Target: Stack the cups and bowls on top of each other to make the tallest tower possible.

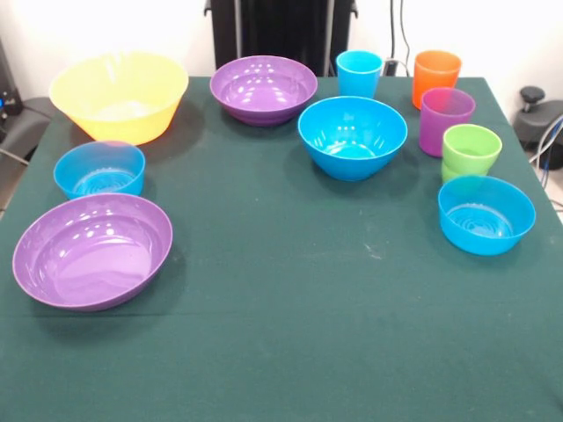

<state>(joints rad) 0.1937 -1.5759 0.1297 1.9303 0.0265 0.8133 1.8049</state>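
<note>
All stand upright and apart on the green table (290,290). The large yellow bowl (119,95) is at the far left. One purple bowl (263,89) is at the far middle, the other purple bowl (91,251) at the near left. The medium blue bowl (352,136) is in the middle. One small blue bowl (99,170) is at the left, the other (486,214) at the right. The light blue cup (359,73), orange cup (436,77), purple cup (446,120) and lime green cup (471,151) stand at the far right. The gripper is out of view.
The robot's black pedestal (281,31) stands behind the table's far edge. A black chair or stand (538,119) is beyond the right edge, and dark equipment (18,114) beyond the left edge.
</note>
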